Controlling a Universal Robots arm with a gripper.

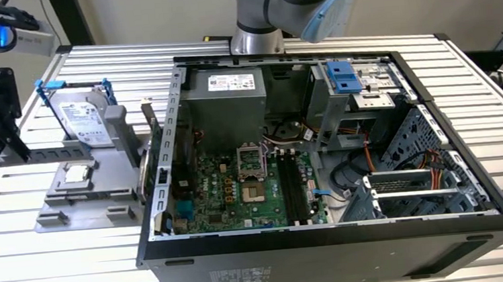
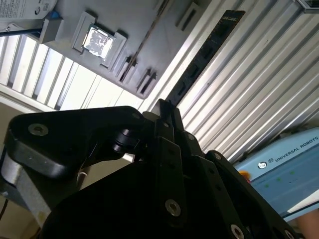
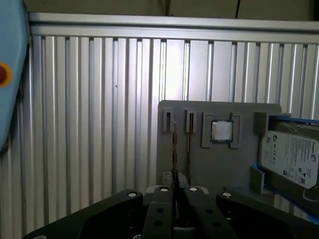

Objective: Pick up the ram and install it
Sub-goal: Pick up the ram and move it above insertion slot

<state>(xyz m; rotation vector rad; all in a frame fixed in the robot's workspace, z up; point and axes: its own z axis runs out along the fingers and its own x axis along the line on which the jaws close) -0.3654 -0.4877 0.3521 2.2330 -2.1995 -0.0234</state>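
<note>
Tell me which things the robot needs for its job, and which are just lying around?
For the job:
- the ram, clamped in the gripper
- the black memory slots inside the open computer case

Just lying about:
- the hard drive
- the processor chip
- the grey holder they sit in

Bright light; table slats (image 2: 75,92) glaring (second wrist view).

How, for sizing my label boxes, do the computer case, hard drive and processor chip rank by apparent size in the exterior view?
1. computer case, by far largest
2. hard drive, upright in the grey holder
3. processor chip, smallest
No near ties.
</note>
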